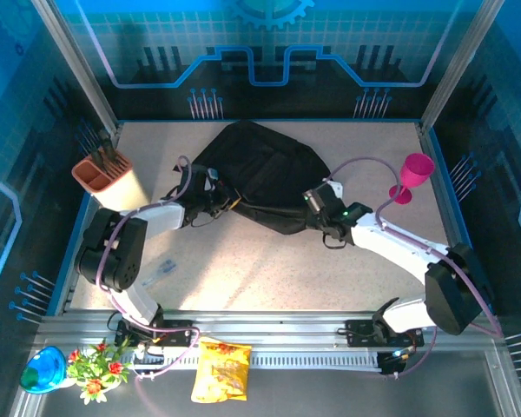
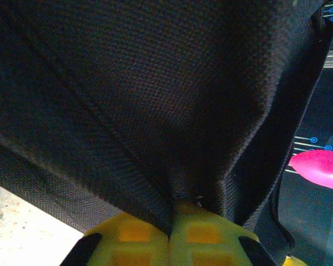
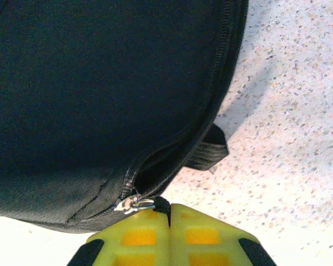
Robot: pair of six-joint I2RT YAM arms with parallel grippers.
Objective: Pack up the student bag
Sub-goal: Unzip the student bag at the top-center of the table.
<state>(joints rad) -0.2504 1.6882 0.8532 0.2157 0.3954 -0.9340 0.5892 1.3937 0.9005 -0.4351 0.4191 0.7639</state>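
Left gripper (image 2: 171, 213) clamped on student bag (image 1: 260, 169) fabric; right gripper (image 3: 169, 211) clamped on zipper pull (image 3: 134, 204), silver metal visible.

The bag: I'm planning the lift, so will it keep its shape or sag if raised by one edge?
Probably floppy: the bag lies slumped and creased, and its fabric folds where the left gripper pinches it. Likely light, as it looks flat. The coarse weave should resist slipping.

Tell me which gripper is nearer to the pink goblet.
Right. The right gripper sits at the right edge of the black backpack, left of the pink goblet. The left gripper is at its left edge, so the bag lies between it and the goblet.
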